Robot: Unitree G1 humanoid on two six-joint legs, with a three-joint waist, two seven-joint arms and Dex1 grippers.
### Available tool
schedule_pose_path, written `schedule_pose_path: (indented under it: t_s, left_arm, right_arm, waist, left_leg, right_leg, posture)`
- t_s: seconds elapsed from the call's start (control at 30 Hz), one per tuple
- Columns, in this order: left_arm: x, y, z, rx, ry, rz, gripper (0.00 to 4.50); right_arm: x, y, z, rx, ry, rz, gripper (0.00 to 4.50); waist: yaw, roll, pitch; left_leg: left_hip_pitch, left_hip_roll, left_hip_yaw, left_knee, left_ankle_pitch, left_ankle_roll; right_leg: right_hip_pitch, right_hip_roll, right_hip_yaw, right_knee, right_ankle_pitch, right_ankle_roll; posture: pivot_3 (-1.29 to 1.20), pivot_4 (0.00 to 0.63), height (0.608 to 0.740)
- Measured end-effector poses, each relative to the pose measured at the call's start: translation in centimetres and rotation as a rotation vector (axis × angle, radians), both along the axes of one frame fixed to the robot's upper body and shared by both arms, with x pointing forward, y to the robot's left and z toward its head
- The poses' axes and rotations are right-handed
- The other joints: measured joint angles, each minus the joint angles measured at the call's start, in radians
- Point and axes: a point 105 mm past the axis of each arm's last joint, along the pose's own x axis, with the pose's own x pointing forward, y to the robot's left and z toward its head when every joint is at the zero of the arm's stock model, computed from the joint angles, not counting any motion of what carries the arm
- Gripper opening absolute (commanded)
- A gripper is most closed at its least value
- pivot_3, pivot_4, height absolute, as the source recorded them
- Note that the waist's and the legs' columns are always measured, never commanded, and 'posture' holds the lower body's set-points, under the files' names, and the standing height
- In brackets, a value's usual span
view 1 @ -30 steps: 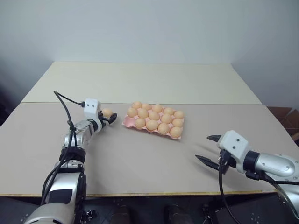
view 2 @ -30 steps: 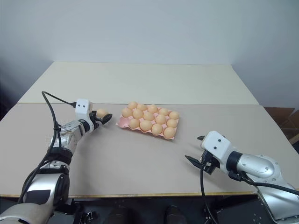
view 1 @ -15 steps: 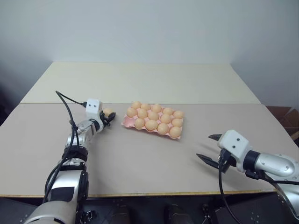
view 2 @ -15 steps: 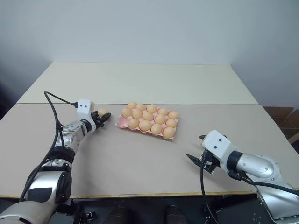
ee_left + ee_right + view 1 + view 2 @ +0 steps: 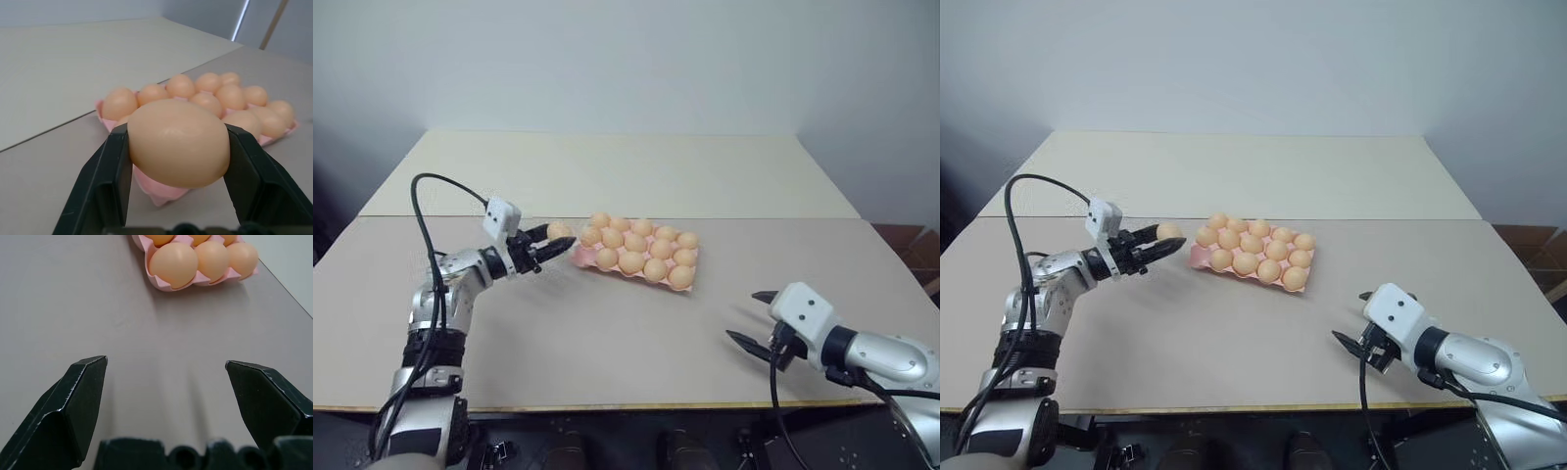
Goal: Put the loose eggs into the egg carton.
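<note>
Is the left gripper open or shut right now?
Shut on an egg: the left gripper has a black finger pressed against each side of it.

Left gripper (image 5: 551,243) clamping egg (image 5: 558,231) — beside pink carton (image 5: 634,266), table (image 5: 607,333)

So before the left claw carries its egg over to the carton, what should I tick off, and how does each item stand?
1. Egg clamped between both fingers of left claw: ok.
2. Egg lifted off the table: ok.
3. Egg carton flat on the table: ok.
4. Free cup left in the carton: ok, an empty cup shows at the left end.
5. Right claw open, empty, apart from the carton: ok.
</note>
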Motion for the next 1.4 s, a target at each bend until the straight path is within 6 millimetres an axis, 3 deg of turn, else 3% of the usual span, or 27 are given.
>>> schedule_pose_path:
  t_s: [0.27,0.5,0.8,0.9,1.17,1.4]
  left_arm:
    - [1.9,-2.1,0.2,0.012,0.003,-0.021,2.37]
    - [2.6,-2.3,-0.6,0.058,0.011,-0.006,4.46]
    - [2.6,-1.6,-0.1,0.051,-0.015,0.012,4.46]
    - [1.2,-0.2,-0.2,0.045,-0.030,0.007,4.46]
    - [-4.9,7.3,-0.9,0.121,0.016,0.081,4.46]
    - [-10.5,7.6,0.2,0.173,0.037,-0.035,4.46]
  right_arm:
    - [0.0,0.2,0.1,0.010,-0.027,-0.017,4.50]
    - [-0.4,0.4,-0.1,0.011,-0.023,-0.017,4.50]
    - [-0.5,0.4,-0.2,0.009,-0.029,-0.027,4.50]
    - [-0.5,0.4,-0.1,0.010,-0.032,-0.024,4.50]
    - [-0.8,-0.1,1.0,-0.043,-0.006,0.042,4.50]
    - [-1.2,-0.2,2.8,-0.081,0.025,0.188,4.50]
  waist:
    - [-0.001,0.000,0.000]
    - [-0.003,0.000,0.000]
    - [-0.004,0.000,0.000]
    - [-0.014,0.000,0.000]
    - [-0.025,0.000,0.000]
    - [-0.009,0.000,0.000]
  left_leg:
    - [-0.001,0.000,0.000,0.000,0.000,0.000]
    - [-0.001,0.000,-0.001,-0.001,0.000,0.000]
    - [-0.001,0.000,0.000,-0.001,0.000,0.000]
    - [-0.001,0.000,0.000,-0.002,0.000,0.000]
    - [0.000,0.001,0.000,-0.002,0.000,0.000]
    - [0.001,0.001,0.001,-0.002,0.000,0.000]
  right_leg:
    - [0.000,0.000,0.000,-0.001,0.000,0.000]
    - [-0.001,0.000,0.000,-0.001,0.000,0.000]
    - [-0.001,0.000,0.000,-0.001,0.000,0.000]
    - [-0.001,0.001,0.001,-0.001,0.000,0.000]
    - [-0.001,0.000,0.000,-0.001,-0.002,-0.003]
    - [-0.001,-0.001,0.001,-0.001,-0.004,-0.006]
  posture:
    - [0.00,0.150,0.740]
    - [0.00,0.150,0.740]
    - [0.00,0.150,0.740]
    - [0.00,0.150,0.740]
    - [0.00,0.150,0.740]
    - [0.00,0.150,0.740]
